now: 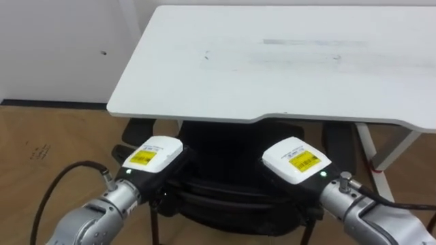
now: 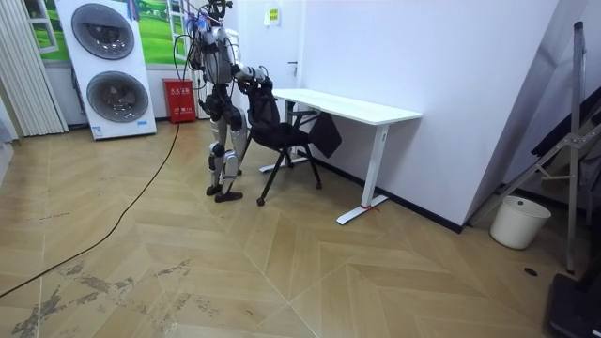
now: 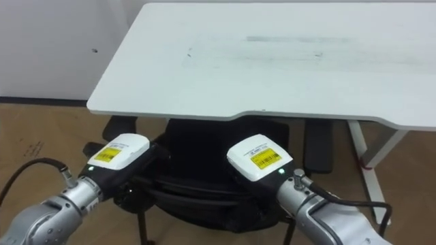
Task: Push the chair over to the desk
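Note:
A black chair (image 1: 228, 146) stands half under the white desk (image 1: 272, 61), its seat and armrests below the desk's front edge. The top of the backrest (image 1: 225, 197) is closest to me. My left hand (image 1: 158, 162) rests on the left side of the backrest and my right hand (image 1: 298, 165) on the right side, both with their backs up. In the room view I stand upright behind the chair (image 2: 282, 136), at the end of the desk (image 2: 362, 108) on the room view's left, with both arms stretched forward to the backrest.
The desk's white leg (image 1: 385, 146) slants down at the right. A wall runs behind the desk. In the room view, stacked washing machines (image 2: 108, 66) and a red box (image 2: 180, 100) stand behind me, and a white bucket (image 2: 519, 222) far right. Wooden floor lies all around.

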